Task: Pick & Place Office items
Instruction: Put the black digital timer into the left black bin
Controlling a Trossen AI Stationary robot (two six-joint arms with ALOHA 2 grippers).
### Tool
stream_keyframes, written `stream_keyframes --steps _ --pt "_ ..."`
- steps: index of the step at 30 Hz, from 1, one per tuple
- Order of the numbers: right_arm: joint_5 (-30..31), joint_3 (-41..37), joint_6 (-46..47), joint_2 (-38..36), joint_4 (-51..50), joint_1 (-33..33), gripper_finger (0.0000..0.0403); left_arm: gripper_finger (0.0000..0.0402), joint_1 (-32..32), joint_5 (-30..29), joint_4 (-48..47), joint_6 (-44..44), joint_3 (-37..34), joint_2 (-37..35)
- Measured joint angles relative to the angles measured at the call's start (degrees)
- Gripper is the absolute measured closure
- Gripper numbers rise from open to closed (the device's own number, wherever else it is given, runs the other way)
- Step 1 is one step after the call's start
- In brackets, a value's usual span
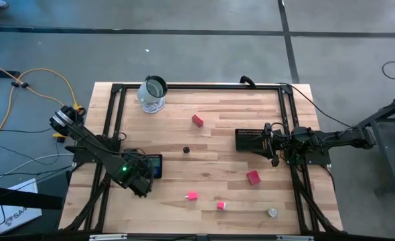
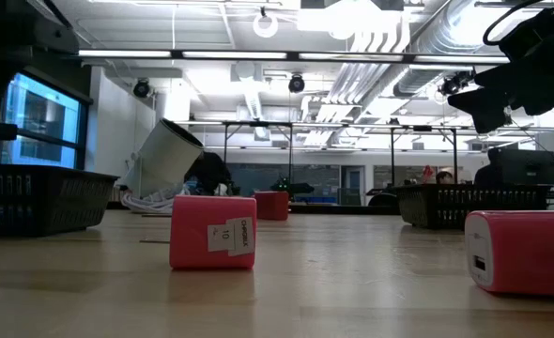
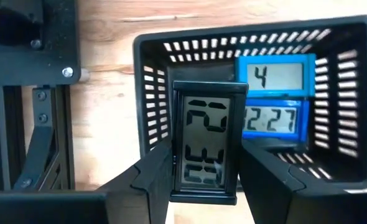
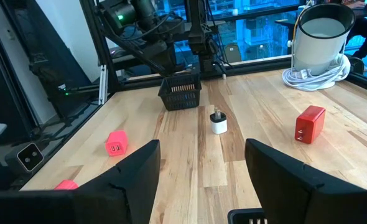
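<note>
High view: left end effector (image 1: 141, 175) over left basket (image 1: 152, 165) at bench edge; right end effector (image 1: 272, 144) idle by right basket (image 1: 250, 140).

Left wrist view: fingers clamped on black-framed clock (image 3: 206, 149) above basket; two blue clocks (image 3: 274, 74) inside. Placing step; release next.

Right wrist view: jaws wide, empty.

From above I've got my left gripper (image 1: 142, 175) low over the black mesh tray (image 1: 152, 165) at the table's left side, a blue edge showing inside it. My right gripper (image 1: 268, 142) sits beside the other mesh tray (image 1: 248, 140) on the right. Scattered on the wood: a red block (image 1: 197, 120), a dark cube (image 1: 187, 150), a bigger red block (image 1: 253, 177), two pink blocks (image 1: 192, 196) (image 1: 221, 205), a whitish round piece (image 1: 272, 212). White container (image 1: 152, 94) at the far edge.
</note>
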Motion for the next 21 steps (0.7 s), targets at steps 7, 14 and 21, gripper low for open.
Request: stream_keyframes --steps 7,14,21 --pt "0.0 0.0 0.0 0.0 0.0 0.0 0.018 0.0245 0.4 -0.1 0.8 -1.7 -1.0 -0.1" --pt "0.0 0.0 0.0 0.0 0.0 0.0 0.018 0.0245 3.1 1.3 4.6 0.6 -4.4 -0.1" --pt "0.0 0.0 0.0 0.0 0.0 0.0 0.018 0.0245 5.3 2.7 5.5 3.1 -5.9 -0.5"
